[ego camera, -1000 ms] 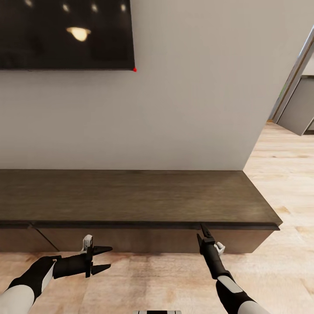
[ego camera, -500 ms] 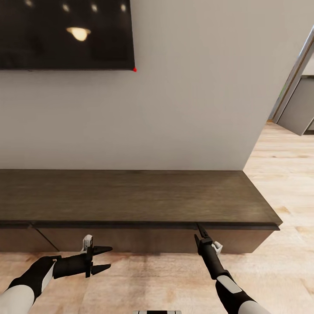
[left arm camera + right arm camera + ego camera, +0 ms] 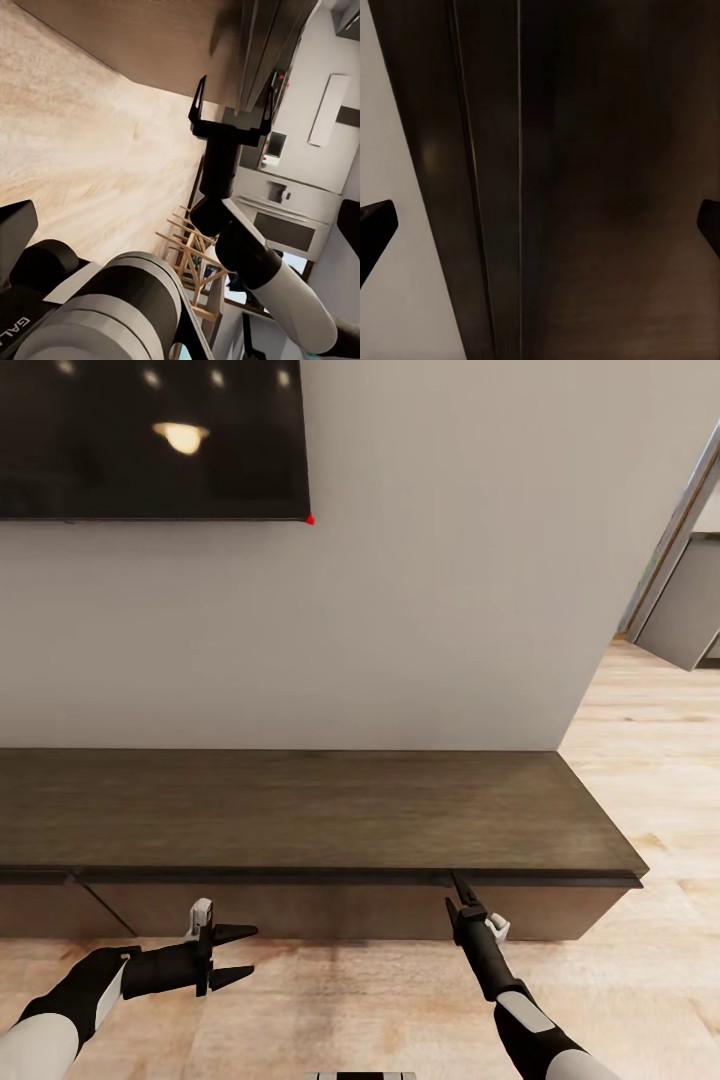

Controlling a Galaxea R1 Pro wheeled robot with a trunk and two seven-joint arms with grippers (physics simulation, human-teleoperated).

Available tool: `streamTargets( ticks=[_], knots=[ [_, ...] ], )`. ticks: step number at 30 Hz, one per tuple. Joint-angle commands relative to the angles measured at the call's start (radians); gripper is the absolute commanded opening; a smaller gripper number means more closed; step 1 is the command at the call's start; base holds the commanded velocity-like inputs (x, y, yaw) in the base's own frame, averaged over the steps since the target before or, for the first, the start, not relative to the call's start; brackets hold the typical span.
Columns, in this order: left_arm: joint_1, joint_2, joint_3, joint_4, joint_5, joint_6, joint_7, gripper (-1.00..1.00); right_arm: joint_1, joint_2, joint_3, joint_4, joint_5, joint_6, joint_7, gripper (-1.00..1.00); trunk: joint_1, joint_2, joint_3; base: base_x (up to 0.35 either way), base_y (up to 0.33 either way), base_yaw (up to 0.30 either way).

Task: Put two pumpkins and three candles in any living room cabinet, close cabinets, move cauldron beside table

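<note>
Currently right gripper (image 3: 458,884), fingers spread, sits at the long low dark-brown wooden cabinet's (image 3: 300,810) top edge; left gripper (image 3: 243,952) open, empty.

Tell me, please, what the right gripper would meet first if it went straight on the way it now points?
Most likely the cabinet: the right gripper, jaws open, points at the dark drawer front just under the top's edge. It looks very close, though depth is hard to judge.
</note>
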Motion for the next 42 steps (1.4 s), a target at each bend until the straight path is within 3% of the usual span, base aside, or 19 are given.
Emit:
streamTargets(
  ticks=[1,14,15,42],
  knots=[
    [0.0,0.0,0.0,0.0,0.0,0.0,0.0,1.0,0.0,0.0,0.0,0.0,0.0,0.0,0.0,1.0,0.0,0.0,0.0,0.0,0.0,0.0],
    [0.0,0.0,0.0,0.0,0.0,0.0,0.0,1.0,0.0,0.002,0.0,0.0,-0.003,0.004,-0.003,1.0,0.0,0.0,0.0,0.0,0.0,0.0],
    [0.0,0.0,0.0,0.0,-0.001,0.0,0.0,1.0,0.0,0.002,0.0,0.0,-0.003,0.005,-0.003,-1.0,0.0,0.0,0.0,0.0,0.0,0.0],
    [0.0,0.0,0.0,0.0,-0.001,0.0,0.0,1.0,0.0,0.001,0.001,0.0,-0.003,0.005,-0.001,-1.0,0.0,0.0,0.0,-0.008,0.005,0.0]
  ],
)
